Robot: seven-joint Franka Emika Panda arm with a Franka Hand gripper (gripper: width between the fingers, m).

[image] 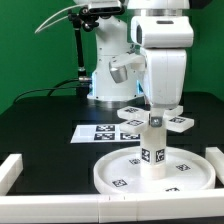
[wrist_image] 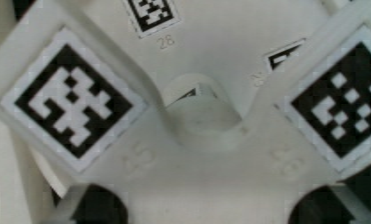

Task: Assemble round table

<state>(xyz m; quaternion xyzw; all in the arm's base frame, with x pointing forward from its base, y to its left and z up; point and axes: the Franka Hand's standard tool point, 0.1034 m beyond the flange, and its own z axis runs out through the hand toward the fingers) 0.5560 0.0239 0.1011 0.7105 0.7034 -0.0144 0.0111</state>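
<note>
**Op:** Gripper [image: 157, 108] is clenched on the cross-shaped foot piece [image: 152, 118], centre frame, right on top of the cylinder leg [image: 153, 141]. The leg stands upright in the round rimmed disc [image: 120, 172], bottom centre. From the wrist I see tagged foot arms [wrist_image: 79, 92], with the tagged disc below.

**Obs:** Risks?

**Op:** Seating, mainly. I can't tell whether the foot is square on the leg top; the joint is hidden. If it's tilted, I judge pressing or turning could jam it or tip the leg. The disc sits loose, so it might slide or spin.

**Obs:** Surface, room?

**Op:** Black table [image: 40, 120]; marker board [image: 100, 131] behind the disc, mid-frame. White border bars at lower left [image: 9, 170] and lower right [image: 216, 160]. Green backdrop [image: 30, 40] across the top.
</note>
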